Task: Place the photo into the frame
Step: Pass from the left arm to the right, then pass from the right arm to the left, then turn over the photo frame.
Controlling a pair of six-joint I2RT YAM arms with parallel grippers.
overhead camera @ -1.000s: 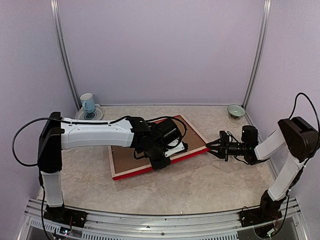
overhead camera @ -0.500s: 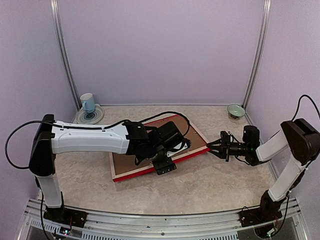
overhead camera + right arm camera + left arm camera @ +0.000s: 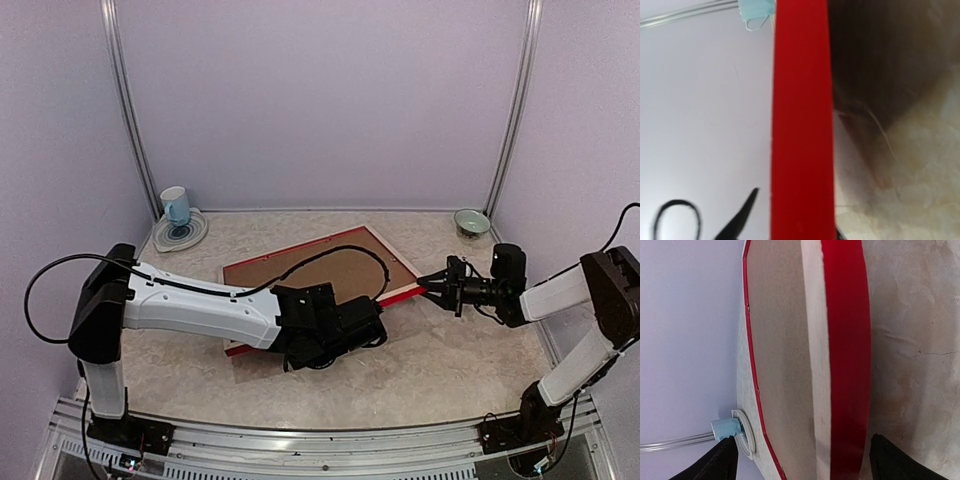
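Overhead and close wrist views share the frame [image 3: 849, 365].

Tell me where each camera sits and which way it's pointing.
Top external: high behind the bases, looking down at the table; both arms show, meeting at the frame.
Left wrist: on the left arm, looking along the frame toward the blue cup; the left pincer shows two fingertips.
Right wrist: on the right arm, close against the frame's red edge; the right pincer shows one fingertip.
Shared: both wrist views catch the frame and the blue cup.
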